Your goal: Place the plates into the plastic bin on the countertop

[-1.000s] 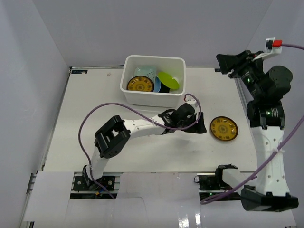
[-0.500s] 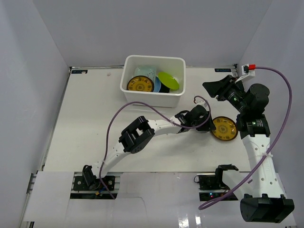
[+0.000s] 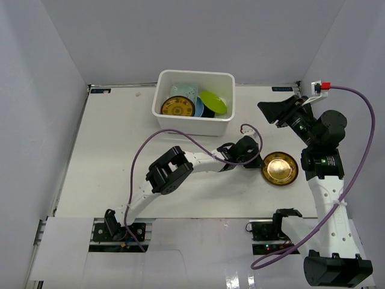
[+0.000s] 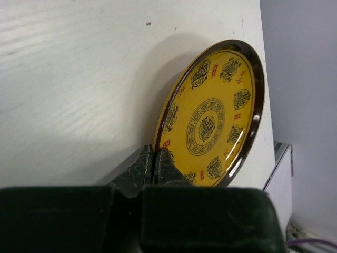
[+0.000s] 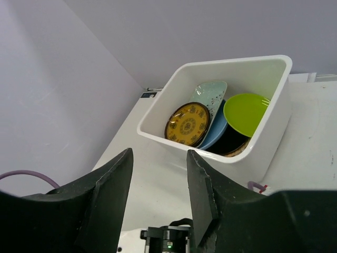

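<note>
A yellow patterned plate [image 3: 280, 168] lies right of centre on the white countertop [image 3: 120, 156]. My left gripper [image 3: 260, 161] is shut on its near rim. In the left wrist view the plate [image 4: 210, 118] stands tilted off the surface, with the left gripper [image 4: 154, 156] pinching its edge. The white plastic bin [image 3: 192, 124] at the back holds another yellow patterned plate [image 5: 187, 124], a lime green one [image 5: 246, 113], a light blue one [image 5: 215, 133] and a pale-green speckled rectangle [image 5: 210, 92]. My right gripper [image 3: 271, 112] hangs open in the air, empty, facing the bin [image 5: 231, 64].
The left arm [image 3: 180, 165] stretches across the middle of the countertop, its purple cable [image 3: 141, 153] looping above it. Pale grey walls close in the left, back and right sides. A dark edge strip [image 3: 308, 129] runs along the right side by the right arm.
The left gripper reached right and shut on the plate's rim, tilting the plate and pulling it slightly left. The right arm swung in from the far right corner, then held.
</note>
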`<control>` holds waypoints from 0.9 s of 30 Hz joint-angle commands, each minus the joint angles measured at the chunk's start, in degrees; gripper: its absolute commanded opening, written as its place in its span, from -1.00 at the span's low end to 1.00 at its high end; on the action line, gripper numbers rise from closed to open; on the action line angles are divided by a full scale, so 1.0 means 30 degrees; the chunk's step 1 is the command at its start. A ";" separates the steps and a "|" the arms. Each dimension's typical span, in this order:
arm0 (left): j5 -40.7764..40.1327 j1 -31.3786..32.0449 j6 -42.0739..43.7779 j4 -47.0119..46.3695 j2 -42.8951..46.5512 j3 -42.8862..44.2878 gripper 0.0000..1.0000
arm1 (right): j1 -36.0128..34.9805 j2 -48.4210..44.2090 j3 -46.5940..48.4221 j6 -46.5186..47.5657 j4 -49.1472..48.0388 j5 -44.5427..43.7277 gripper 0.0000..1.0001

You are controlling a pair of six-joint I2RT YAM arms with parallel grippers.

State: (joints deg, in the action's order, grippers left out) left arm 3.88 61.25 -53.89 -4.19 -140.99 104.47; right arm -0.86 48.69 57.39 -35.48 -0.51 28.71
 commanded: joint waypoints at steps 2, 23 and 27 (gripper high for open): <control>-0.0238 -0.0933 0.2724 -0.0830 0.5728 -0.2972 -1.00 | -0.0064 -0.0379 0.1612 -0.1349 -0.2341 0.0945 0.03; -0.0617 -1.4266 0.5302 0.4029 1.4772 -0.7403 -1.00 | -0.1203 0.1025 -0.0495 -0.1448 -0.3787 0.1420 0.00; -0.0998 -1.4266 0.5628 0.4470 1.3834 -0.7136 -1.00 | -0.3457 0.2401 -0.0350 0.0165 -0.2705 -0.0217 0.00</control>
State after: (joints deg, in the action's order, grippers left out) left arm 2.92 17.89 -39.83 6.09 -99.26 80.82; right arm -7.29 54.48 55.96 -39.68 -10.00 31.64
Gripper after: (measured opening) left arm 0.025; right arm 0.501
